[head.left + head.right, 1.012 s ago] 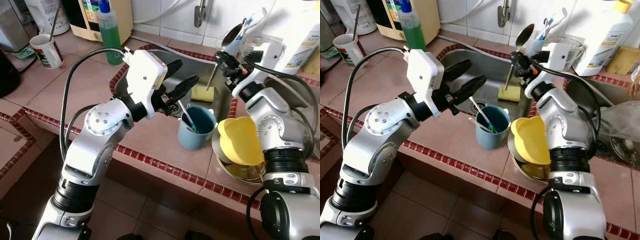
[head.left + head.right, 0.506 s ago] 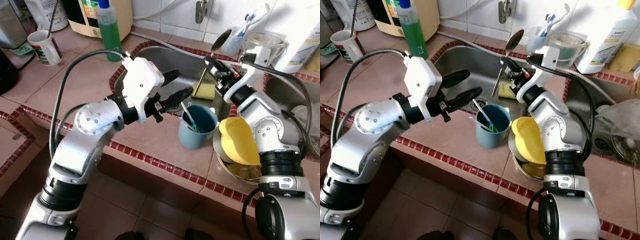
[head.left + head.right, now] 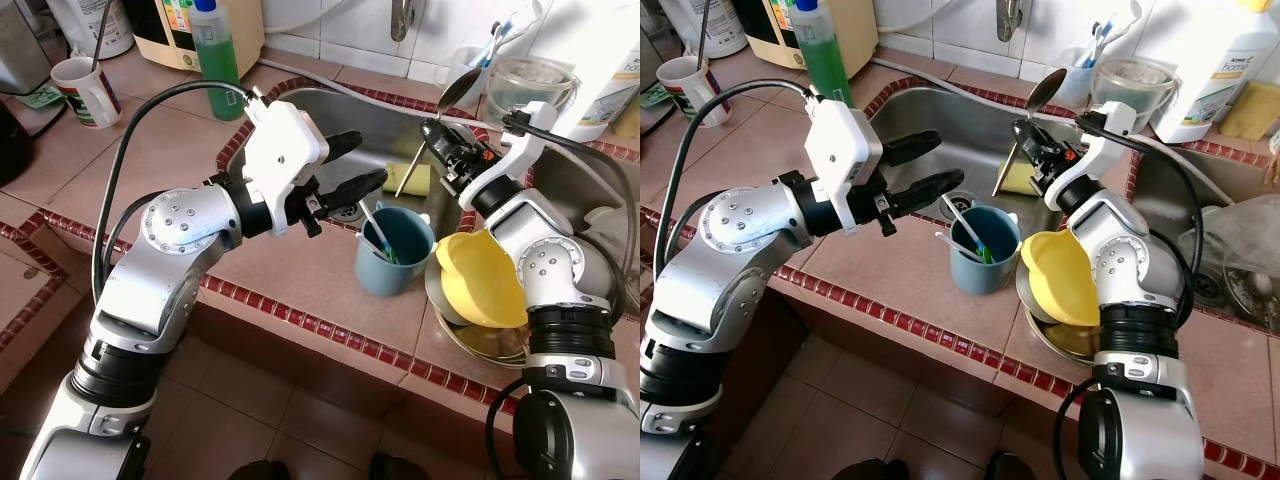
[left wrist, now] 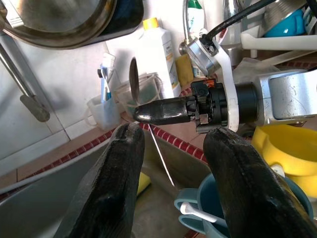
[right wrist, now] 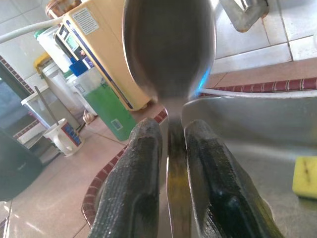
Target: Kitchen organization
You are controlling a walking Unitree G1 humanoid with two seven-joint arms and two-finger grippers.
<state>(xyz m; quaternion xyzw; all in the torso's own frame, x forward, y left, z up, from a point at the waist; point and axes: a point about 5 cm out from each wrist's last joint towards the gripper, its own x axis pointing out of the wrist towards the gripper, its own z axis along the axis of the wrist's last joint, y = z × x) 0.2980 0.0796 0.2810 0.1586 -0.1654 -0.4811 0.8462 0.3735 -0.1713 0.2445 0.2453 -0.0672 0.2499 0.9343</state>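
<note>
My right gripper (image 3: pixel 437 134) is shut on a metal spoon (image 3: pixel 455 88); it holds the handle, with the bowl tilted up over the sink's right edge. In the right wrist view both fingers (image 5: pixel 141 183) clamp the spoon (image 5: pixel 168 44). A blue cup (image 3: pixel 395 250) with a few utensils in it stands on the tiled ledge in front of the sink. My left gripper (image 3: pixel 362 160) hovers open just left of the cup, at the sink's front rim. Its wrist view shows the right gripper (image 4: pixel 163 111) ahead between its fingers (image 4: pixel 119 178).
A yellow bowl (image 3: pixel 478 280) rests tilted on metal plates (image 3: pixel 480 345) right of the cup. A yellow sponge (image 3: pixel 410 178) lies in the steel sink (image 3: pixel 300 115). A green soap bottle (image 3: pixel 215 55) and a white mug (image 3: pixel 85 90) stand at back left.
The right gripper has swung the spoon a little lower and towards the sink. The left gripper stays open beside the cup. The camera has shifted slightly.
</note>
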